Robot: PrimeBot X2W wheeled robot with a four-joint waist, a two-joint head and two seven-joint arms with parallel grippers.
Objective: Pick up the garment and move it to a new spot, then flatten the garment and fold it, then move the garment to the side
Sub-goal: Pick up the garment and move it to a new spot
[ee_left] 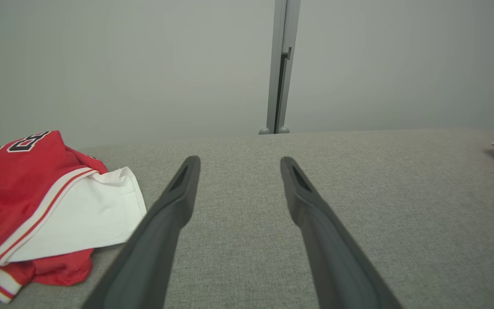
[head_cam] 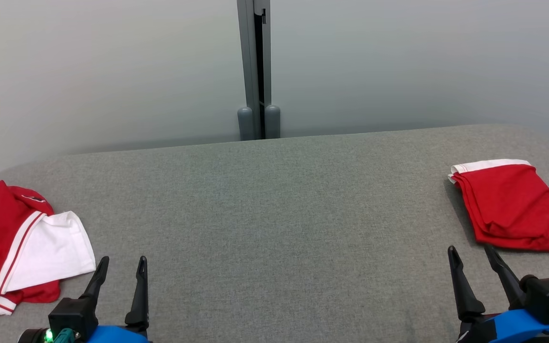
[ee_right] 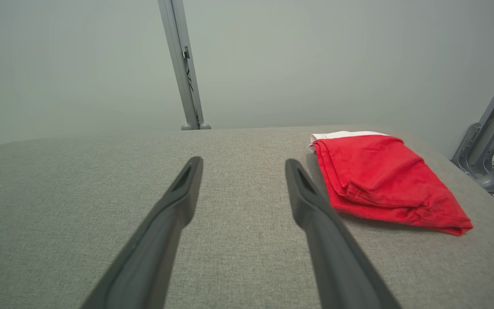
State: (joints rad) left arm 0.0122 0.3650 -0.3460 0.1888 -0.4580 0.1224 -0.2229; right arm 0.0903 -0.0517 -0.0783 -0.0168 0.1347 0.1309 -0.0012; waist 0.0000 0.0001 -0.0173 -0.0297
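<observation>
A red and white garment [head_cam: 12, 243] with a black number lies crumpled at the left end of the grey padded table [head_cam: 274, 214]; the left wrist view has the same garment [ee_left: 45, 206] to the left of my fingers. My left gripper [head_cam: 124, 259] hovers open and empty just right of it, also open in its own wrist view [ee_left: 239, 159]. A second red garment [head_cam: 513, 207] with a white band lies folded at the right end. My right gripper [head_cam: 470, 247] stands open and empty near its front edge, and the wrist view puts the folded garment [ee_right: 384, 176] right of that gripper [ee_right: 243, 160].
A grey wall with a vertical metal post [head_cam: 255, 71] runs behind the table's far edge. Grey metal frame legs [ee_right: 491, 146] stand beyond the table's right end. Bare grey cloth spans the middle between the two garments.
</observation>
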